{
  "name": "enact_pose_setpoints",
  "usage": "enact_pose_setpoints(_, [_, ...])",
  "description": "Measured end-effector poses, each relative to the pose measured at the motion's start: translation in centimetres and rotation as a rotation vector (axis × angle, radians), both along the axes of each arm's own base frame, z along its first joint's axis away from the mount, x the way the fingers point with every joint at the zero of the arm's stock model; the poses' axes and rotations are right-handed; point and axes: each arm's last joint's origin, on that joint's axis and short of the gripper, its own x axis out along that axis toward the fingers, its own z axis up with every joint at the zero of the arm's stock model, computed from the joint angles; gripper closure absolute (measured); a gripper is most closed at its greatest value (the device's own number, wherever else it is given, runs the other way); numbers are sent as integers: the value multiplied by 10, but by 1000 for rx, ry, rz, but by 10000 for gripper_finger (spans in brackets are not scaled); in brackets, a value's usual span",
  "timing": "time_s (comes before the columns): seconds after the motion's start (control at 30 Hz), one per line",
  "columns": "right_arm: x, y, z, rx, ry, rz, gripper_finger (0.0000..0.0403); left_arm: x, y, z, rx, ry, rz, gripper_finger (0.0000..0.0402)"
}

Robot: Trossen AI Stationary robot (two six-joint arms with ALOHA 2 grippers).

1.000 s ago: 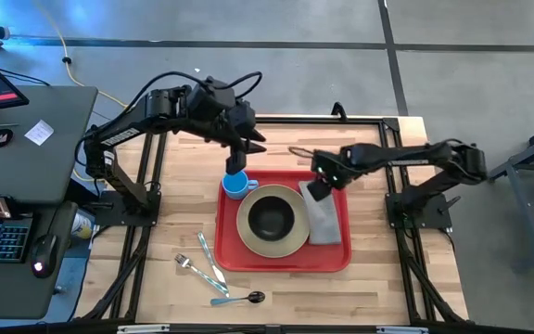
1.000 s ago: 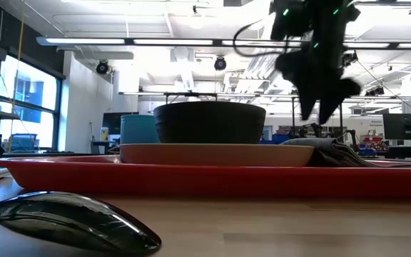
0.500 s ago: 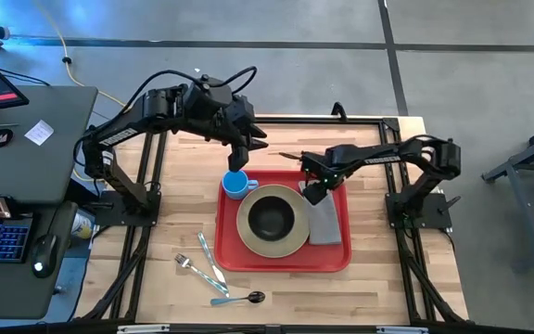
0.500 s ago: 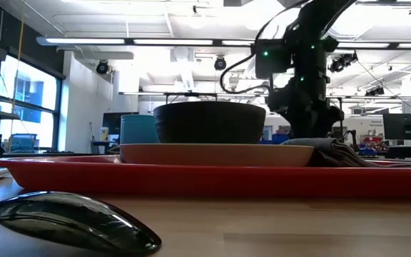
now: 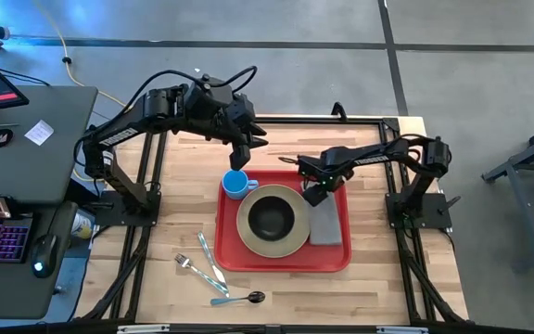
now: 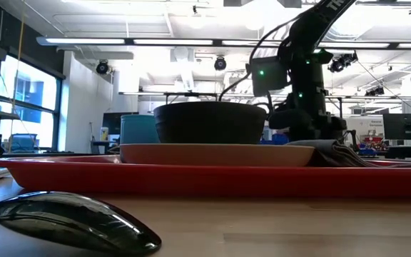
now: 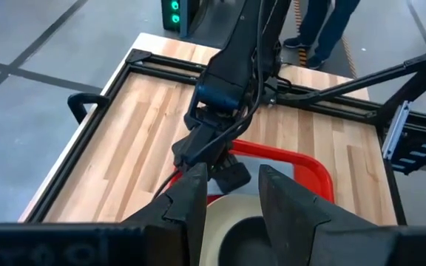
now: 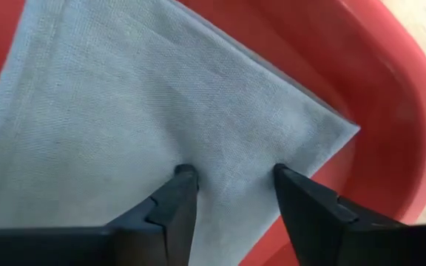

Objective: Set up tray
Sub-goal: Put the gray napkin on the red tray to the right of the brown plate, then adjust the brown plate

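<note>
Since a second ago the right arm has folded back toward its base and its tool has dropped low onto the far end of the napkin; the left arm has barely shifted above the cup.

High view: red tray point(image 5: 283, 260) sits mid bench point(image 5: 392, 288), carrying a blue cup point(image 5: 236, 184), a beige plate point(image 5: 273, 223) with a dark bowl point(image 5: 271, 218) in it, and a grey napkin point(image 5: 324, 224) along the right side. Right tool point(image 5: 314, 192) is at the napkin's far end. Left tool point(image 5: 246, 157) hangs high above the cup. Fork point(image 5: 187, 264), knife point(image 5: 212, 260) and spoon point(image 5: 239, 299) lie on the bench near the tray's left front, not yet loaded.

Low view: tray rim point(image 6: 212, 178) spans the frame, plate and bowl point(image 6: 210, 123) on it, the right arm down at the napkin point(image 6: 337, 152).

Left wrist view: left tool point(image 7: 229, 193) has fingers apart, nothing between them; tray corner point(image 7: 313, 164) beyond.

Right wrist view: right tool point(image 8: 228, 191) is spread, both fingertips point(image 8: 185, 174) pressing on the napkin point(image 8: 109, 118) near its corner, tray wall point(image 8: 405, 111) just beside.

Risk: closing here likely bunches or drags the cloth, shifting it against the plate or over the rim.
</note>
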Motion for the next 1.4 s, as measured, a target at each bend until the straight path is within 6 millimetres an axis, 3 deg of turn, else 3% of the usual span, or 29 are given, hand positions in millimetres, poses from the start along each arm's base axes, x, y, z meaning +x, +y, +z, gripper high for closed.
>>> enact_pose_setpoints(0.47, [-11,5,0,46,111,-28,246,0,1,0,11,2,32,245])
enact_pose_setpoints(0.73, [-13,9,6,121,92,-71,246,0,1,0,10,2,32,245])
enact_pose_setpoints(1.0, [-23,9,36,47,18,-93,240,-1,1,-1,8,20,32,245])
enact_pose_setpoints(1.23, [-24,16,72,61,-240,-120,242,-11,0,-2,17,69,35,245])
enact_pose_setpoints(1.4, [-16,18,64,1,-242,-108,257,-12,0,-1,45,71,44,245])
